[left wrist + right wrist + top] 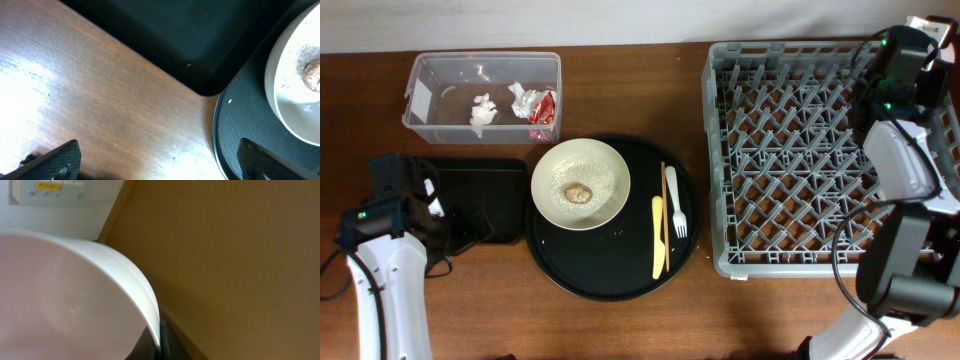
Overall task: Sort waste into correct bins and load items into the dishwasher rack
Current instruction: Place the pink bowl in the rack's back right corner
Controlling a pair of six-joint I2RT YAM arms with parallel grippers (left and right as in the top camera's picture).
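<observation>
The clear tub [430, 120] at the back left holds white tissue wads [483, 108] and a red wrapper [545, 110]. The shallow black tray [495, 180] lies in front of it. The cream bowl [605, 165] with pale grains and a brown lump [580, 192] sits on the round black tray. It also shows in the left wrist view [285, 95]. My left gripper [157, 160] is open and empty over the wood by the black tray's corner [200, 85]. My right gripper [159, 340] is shut on the rim of a pale pinkish bowl [65, 295], held high at the rack's far right corner [925, 30].
The grey dishwasher rack [720, 150] fills the right side. The yellow knife [657, 235], white fork [674, 205] and thin chopsticks [664, 180] lie on the round black tray [610, 275] right of the bowl. No cups are in view.
</observation>
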